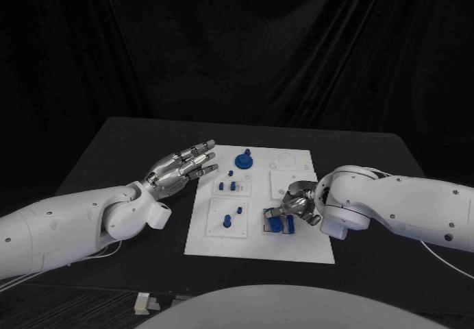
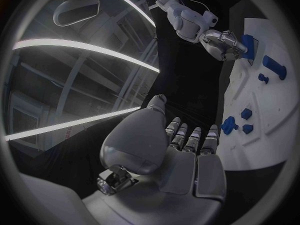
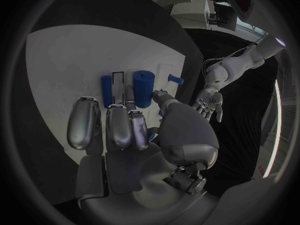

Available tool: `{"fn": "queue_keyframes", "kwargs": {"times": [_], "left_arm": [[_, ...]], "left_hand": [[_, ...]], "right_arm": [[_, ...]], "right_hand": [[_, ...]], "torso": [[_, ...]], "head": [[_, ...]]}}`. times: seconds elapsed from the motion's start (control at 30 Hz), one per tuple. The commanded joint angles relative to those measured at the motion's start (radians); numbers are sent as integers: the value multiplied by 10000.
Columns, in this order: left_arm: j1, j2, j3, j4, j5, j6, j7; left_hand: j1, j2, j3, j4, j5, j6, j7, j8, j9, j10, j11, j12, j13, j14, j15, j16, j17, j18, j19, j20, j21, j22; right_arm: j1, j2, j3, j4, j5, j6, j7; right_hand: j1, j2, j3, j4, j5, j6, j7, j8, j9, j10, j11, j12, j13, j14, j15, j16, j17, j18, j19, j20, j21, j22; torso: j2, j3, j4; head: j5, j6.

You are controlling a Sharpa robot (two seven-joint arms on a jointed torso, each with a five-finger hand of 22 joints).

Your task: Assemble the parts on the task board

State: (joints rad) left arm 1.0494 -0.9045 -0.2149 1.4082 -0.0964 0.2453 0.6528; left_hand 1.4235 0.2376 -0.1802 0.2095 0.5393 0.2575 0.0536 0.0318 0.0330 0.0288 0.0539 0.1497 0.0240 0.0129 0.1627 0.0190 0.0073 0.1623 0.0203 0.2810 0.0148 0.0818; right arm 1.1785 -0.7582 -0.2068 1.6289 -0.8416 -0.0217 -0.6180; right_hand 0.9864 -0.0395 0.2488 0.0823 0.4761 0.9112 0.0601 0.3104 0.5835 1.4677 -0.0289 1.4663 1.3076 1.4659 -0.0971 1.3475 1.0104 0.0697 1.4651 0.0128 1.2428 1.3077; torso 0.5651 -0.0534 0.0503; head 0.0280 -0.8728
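- The table [image 1: 118, 147] in front of me is black and matte, with rounded far corners, and its bare surface spreads out to both sides.
- Behind the table hangs a black curtain [image 1: 247, 62], falling in soft vertical folds across the whole back of my view.
- Near the front edge of the table, close to my body, sits a small pale block [image 1: 144, 303]; I cannot tell what it is.
- Just beside it lies a smaller dark piece [image 1: 181, 298], too small for me to make out.
- A thin white cable [image 1: 446, 259] curves over the table's right side.
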Motion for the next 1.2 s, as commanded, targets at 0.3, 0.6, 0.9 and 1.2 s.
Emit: {"fn": "queue_keyframes", "kwargs": {"times": [0.3,0.6,0.9,1.2], "left_arm": [[-14,26,10,-1,48,140,69],[-15,34,10,-28,48,153,17],[-16,39,10,-52,48,160,-12],[-18,60,10,-68,48,182,-27]], "left_hand": [[55,33,6,-83,47,-24,61,29,2,-26,75,13,10,11,32,73,17,161,32,39,16,-2],[57,38,9,-88,51,-25,71,29,2,-28,72,10,9,11,36,72,17,160,30,40,14,-11],[57,38,9,-88,51,-25,71,29,2,-28,72,10,9,11,36,72,17,160,30,40,14,-11],[64,50,20,-99,63,-33,81,28,2,-31,68,4,7,12,43,74,17,159,30,42,14,-13]], "right_arm": [[-51,14,-13,-15,-77,256,-144],[-60,-34,-13,31,-81,-65,-97],[-71,-159,-13,181,-89,-442,-34],[-75,-169,-13,198,-90,-342,-41]], "right_hand": [[-256,5,676,-684,-406,-49,20,-71,-138,483,73,-53,1013,216,92,-81,-92,-7,75,82,-69,1706],[-458,104,590,-435,-446,-29,24,-85,-242,477,80,-64,993,213,99,-97,-130,-3,71,94,-94,1702],[-509,162,577,-318,-303,37,7,-58,-305,473,65,-76,973,205,89,-120,-185,7,60,92,-141,1690],[-943,-9,128,162,-1854,6,8,-99,-569,468,71,-99,933,199,94,-155,-272,14,56,95,-199,1680]], "torso": [[-8,1,-6],[-5,0,-3],[-7,1,0],[-5,3,-4]], "head": [[30,2],[28,2],[28,2],[48,2]]}}
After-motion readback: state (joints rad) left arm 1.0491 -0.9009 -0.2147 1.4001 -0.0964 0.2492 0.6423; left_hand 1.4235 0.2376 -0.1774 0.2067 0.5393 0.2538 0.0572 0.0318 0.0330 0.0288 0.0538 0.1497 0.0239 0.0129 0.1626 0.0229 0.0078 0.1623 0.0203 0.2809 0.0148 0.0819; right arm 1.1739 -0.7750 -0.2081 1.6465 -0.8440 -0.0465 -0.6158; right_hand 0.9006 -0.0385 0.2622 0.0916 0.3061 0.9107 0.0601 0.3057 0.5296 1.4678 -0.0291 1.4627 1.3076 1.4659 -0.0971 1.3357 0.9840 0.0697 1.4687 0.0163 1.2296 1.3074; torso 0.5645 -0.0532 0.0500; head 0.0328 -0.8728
